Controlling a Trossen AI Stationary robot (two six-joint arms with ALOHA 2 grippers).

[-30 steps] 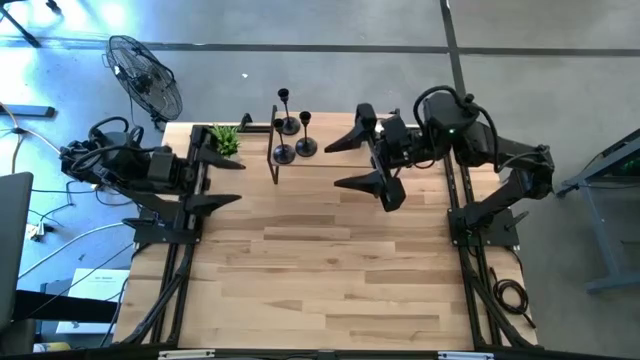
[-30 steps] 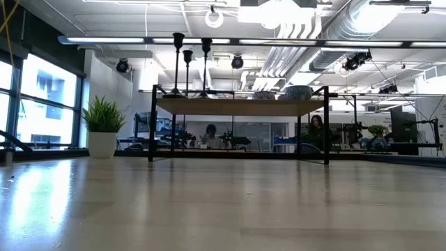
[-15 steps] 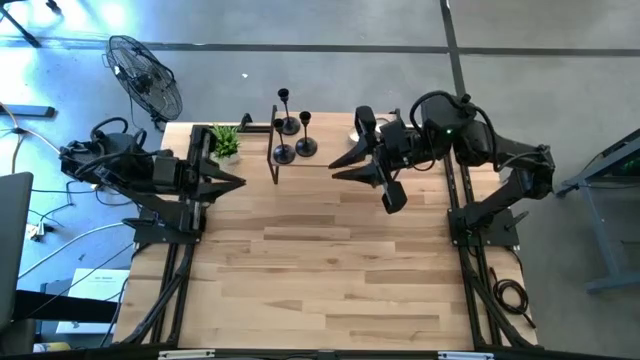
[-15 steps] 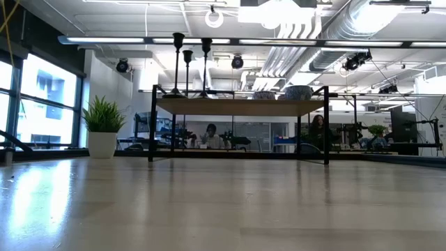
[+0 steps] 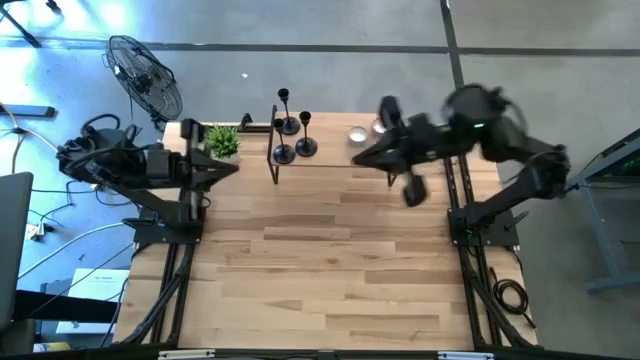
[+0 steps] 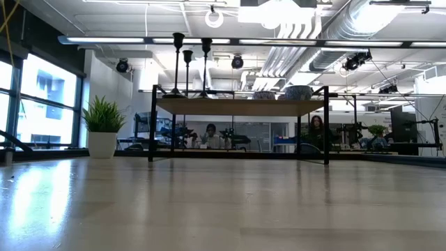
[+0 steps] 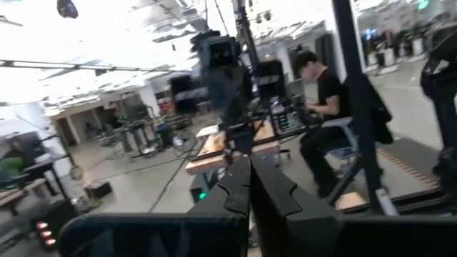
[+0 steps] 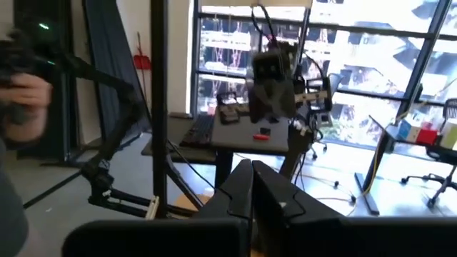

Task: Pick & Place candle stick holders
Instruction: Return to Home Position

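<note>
Presently both pairs are pressed together: left fingers (image 7: 234,193) over the desk's (image 5: 330,270) left edge, right fingers (image 8: 239,187) over the shelf's front edge, just right of the desk's middle. Between them, three candle stick holders (image 5: 306,147) stand on the shelf (image 6: 237,106) at the far edge, beside two cups (image 5: 357,135).

Three black candle stick holders (image 5: 305,148) are standing upright in a tight cluster on the shelf (image 5: 330,160) at about 12 o'clock of the surface. Each is showing a round base and a thin stem, and their heights differ. Two small round silvery-white tealight cups (image 5: 357,134) are sitting on the same shelf toward 1 o'clock, apart from the holders.
</note>
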